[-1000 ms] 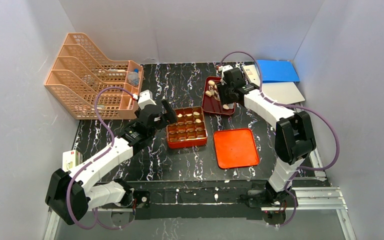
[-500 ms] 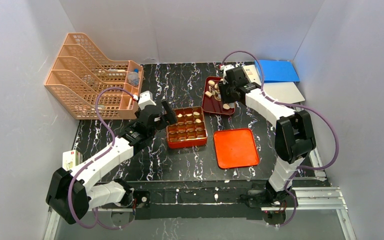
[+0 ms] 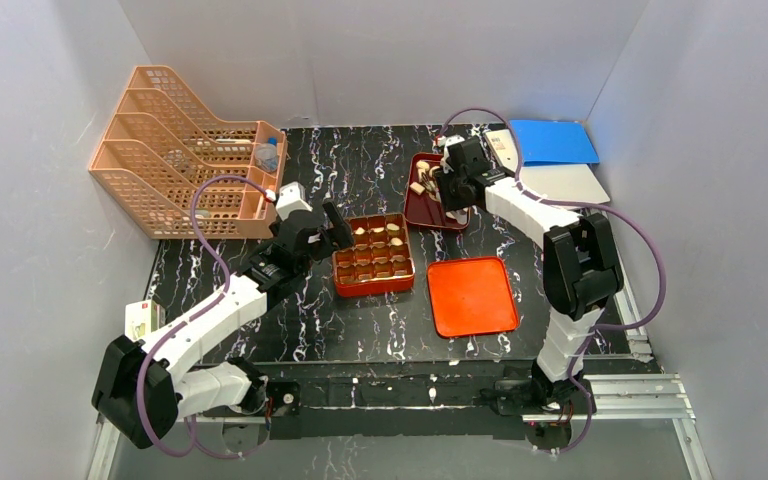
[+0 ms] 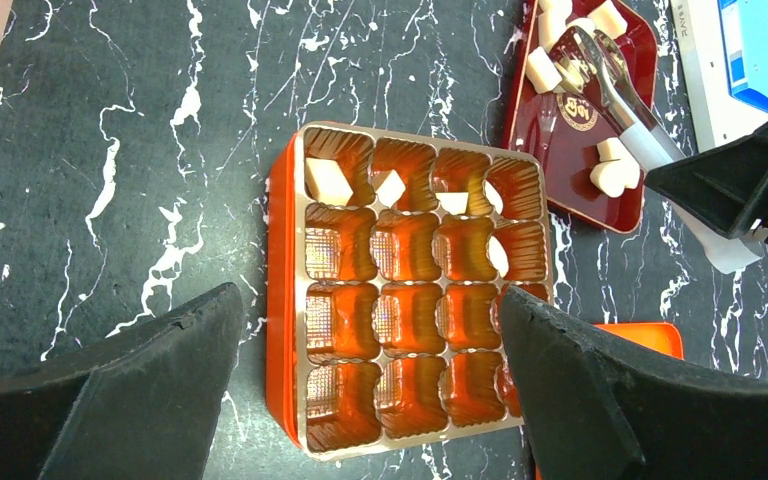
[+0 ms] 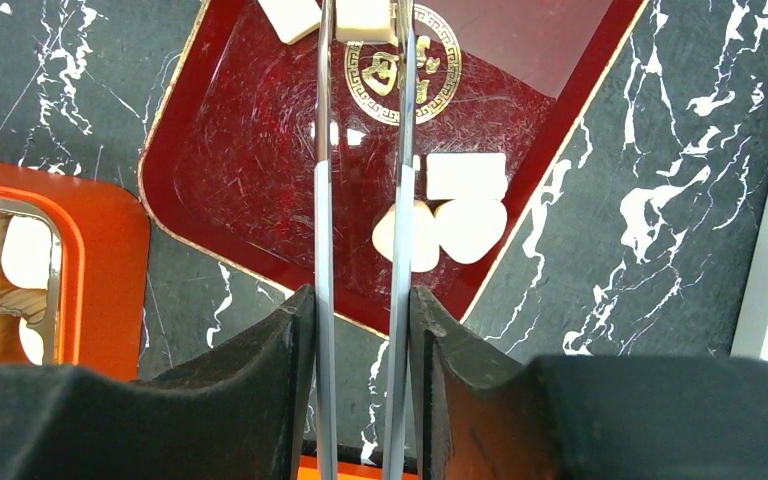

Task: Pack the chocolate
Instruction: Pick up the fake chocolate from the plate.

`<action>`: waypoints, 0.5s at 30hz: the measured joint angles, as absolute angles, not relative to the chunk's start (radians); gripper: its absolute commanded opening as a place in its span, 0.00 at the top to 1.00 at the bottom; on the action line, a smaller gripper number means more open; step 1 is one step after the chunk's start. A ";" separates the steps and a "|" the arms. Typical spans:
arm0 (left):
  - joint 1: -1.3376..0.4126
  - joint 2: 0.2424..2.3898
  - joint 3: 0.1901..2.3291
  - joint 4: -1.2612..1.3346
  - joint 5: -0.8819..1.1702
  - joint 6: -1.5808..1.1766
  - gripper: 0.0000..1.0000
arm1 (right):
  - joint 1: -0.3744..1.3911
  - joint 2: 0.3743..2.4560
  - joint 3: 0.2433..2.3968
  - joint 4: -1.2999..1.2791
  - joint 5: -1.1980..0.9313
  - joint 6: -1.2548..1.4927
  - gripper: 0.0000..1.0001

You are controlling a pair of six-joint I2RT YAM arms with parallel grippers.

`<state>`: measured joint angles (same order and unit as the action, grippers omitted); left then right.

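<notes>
The right tool (image 5: 360, 310), clamped on tongs (image 5: 322, 200), has a chocolate (image 5: 365, 18) straight ahead between their tips (the left tool (image 4: 368, 300), jaws wide, hangs over the box (image 4: 280, 250), well apart).

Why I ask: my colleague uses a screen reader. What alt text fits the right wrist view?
The right end effector grips metal tongs reaching over a dark red tray, with a pale chocolate piece between the tong arms at the top edge. Four more pieces lie on the tray beside the tongs; an orange box corner shows at left.
</notes>
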<state>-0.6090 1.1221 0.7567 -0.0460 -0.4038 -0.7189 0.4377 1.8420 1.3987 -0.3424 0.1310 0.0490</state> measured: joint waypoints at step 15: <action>-0.597 1.122 0.745 -0.040 -0.398 -0.719 0.02 | 0.438 1.842 1.398 -0.342 0.144 0.064 0.99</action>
